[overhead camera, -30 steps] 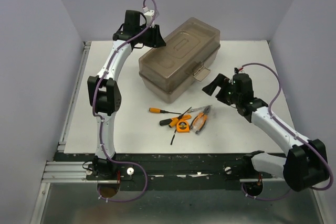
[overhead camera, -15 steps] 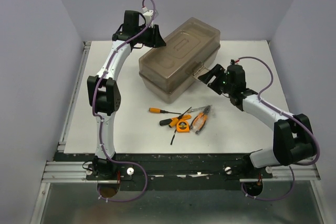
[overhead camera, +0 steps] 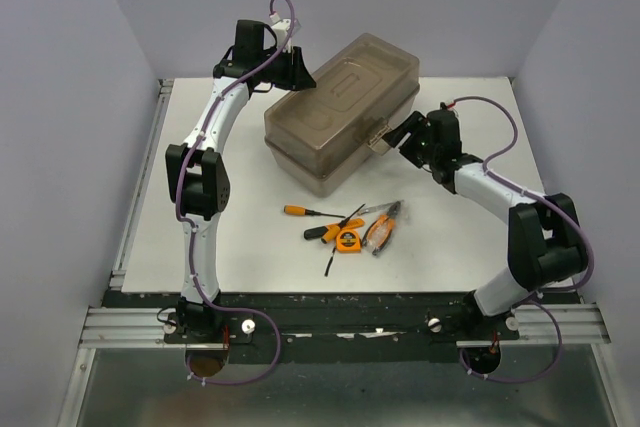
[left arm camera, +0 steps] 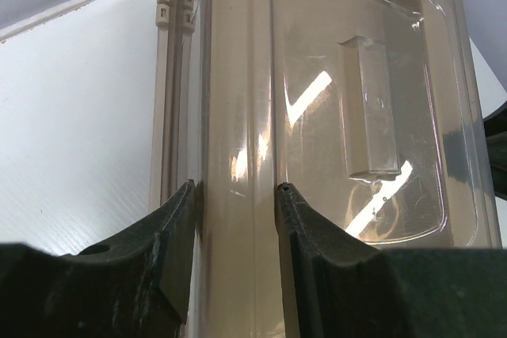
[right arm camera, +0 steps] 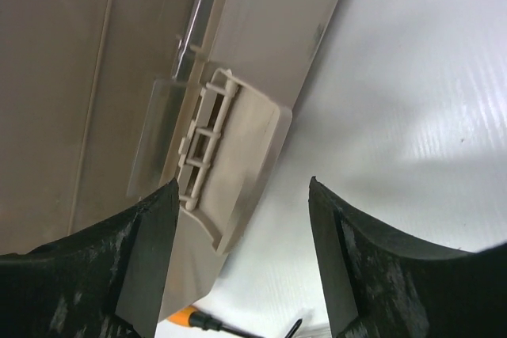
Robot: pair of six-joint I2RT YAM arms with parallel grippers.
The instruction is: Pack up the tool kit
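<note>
At the far side of the table (overhead camera: pixel 470 237), left gripper (left arm camera: pixel 236 189) is pinching the closed toolbox's (overhead camera: pixel 330 142) lid (left arm camera: pixel 317 116); right gripper (right arm camera: pixel 242 184) is gaping wide around the latch (right arm camera: pixel 230 156); tools (overhead camera: pixel 350 232) are lying loose out front.

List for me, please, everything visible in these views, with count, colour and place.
toolbox: one, beige with smoky brown lid, back centre.
latch: one, beige, toolbox front.
screwdrivers: two, both orange-handled, before toolbox.
tape measure: one, orange-black, among the tools.
pliers: one, orange-black, right of tape measure.
thin black item: one, nearest the arms, kind unclear.
table: one, white.
left gripper: black, clamped on lid edge.
right gripper: black, open around latch.
</note>
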